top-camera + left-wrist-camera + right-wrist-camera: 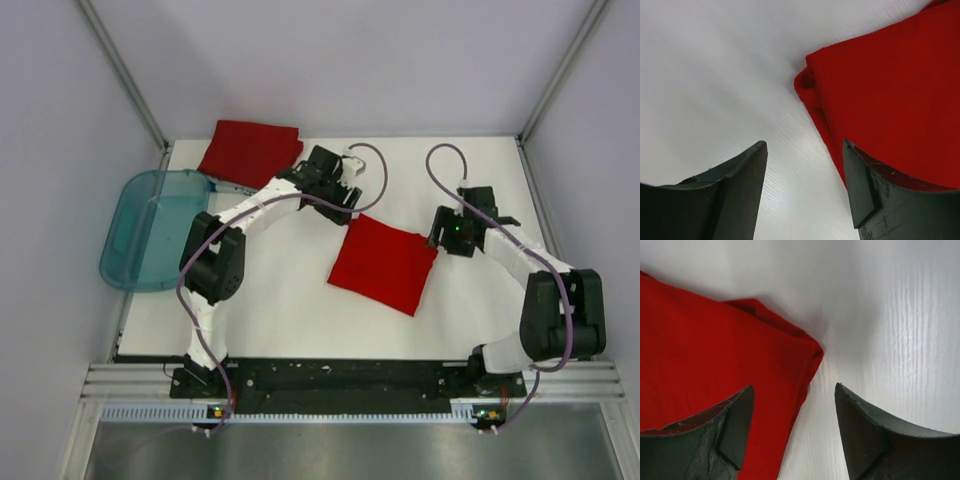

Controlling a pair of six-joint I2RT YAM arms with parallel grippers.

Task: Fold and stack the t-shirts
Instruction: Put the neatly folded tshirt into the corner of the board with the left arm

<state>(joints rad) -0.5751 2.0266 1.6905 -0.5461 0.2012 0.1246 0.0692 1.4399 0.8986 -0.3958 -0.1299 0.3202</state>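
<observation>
A folded red t-shirt (383,262) lies flat in the middle of the white table. A second folded red t-shirt (250,150) rests at the back left. My left gripper (345,205) hangs open just over the middle shirt's back-left corner. In the left wrist view that shirt (890,95) runs under the right finger, and its folded edge shows inside the left gripper (804,145). My right gripper (441,238) is open at the shirt's back-right corner. In the right wrist view the shirt (715,355) lies under the left finger, its folded edge inside the right gripper (794,387), ungripped.
A translucent teal tub (150,225) sits off the table's left side, beside the left arm's elbow (215,262). Grey walls and metal frame posts close in the table on three sides. Purple cables loop above both wrists.
</observation>
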